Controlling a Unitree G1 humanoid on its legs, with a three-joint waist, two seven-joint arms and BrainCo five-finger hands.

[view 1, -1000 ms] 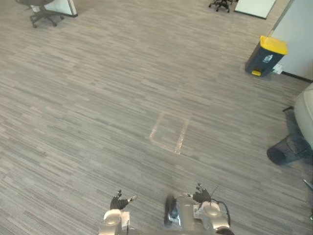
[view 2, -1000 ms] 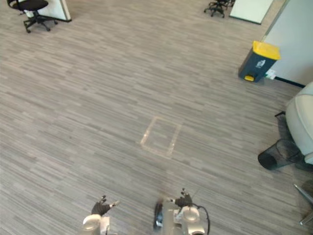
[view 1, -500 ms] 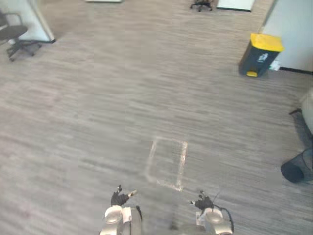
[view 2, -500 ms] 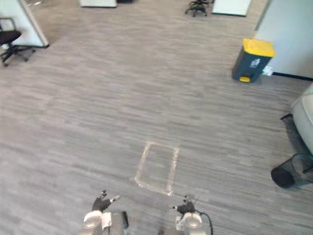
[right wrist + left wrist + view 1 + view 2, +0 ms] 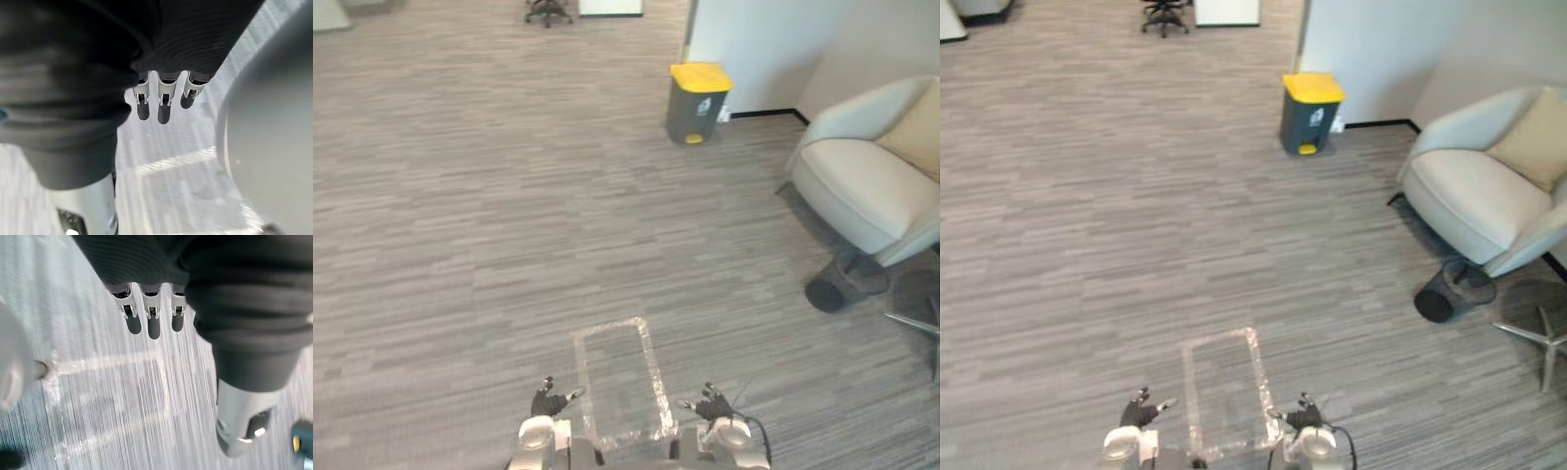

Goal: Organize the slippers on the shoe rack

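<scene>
As your left hand [image 5: 548, 399] and right hand [image 5: 711, 403] hang slack-fingered and empty, flanking the taped rectangle [image 5: 619, 377], you appear in transit, nothing yet collected.

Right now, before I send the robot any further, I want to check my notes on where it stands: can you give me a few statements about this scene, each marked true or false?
1. The left hand grips a slipper. False: its fingers are relaxed and it holds nothing, and the same goes for the right hand.
2. A taped rectangle lies on the floor, its near end between the two hands. True.
3. The bin has a red lid. False: the lid is yellow.
4. A beige cushion rests on the armchair. True.
5. The black mesh wastebasket sits right beside the bin. False: it is at the armchair's foot, well apart from the bin.
</scene>
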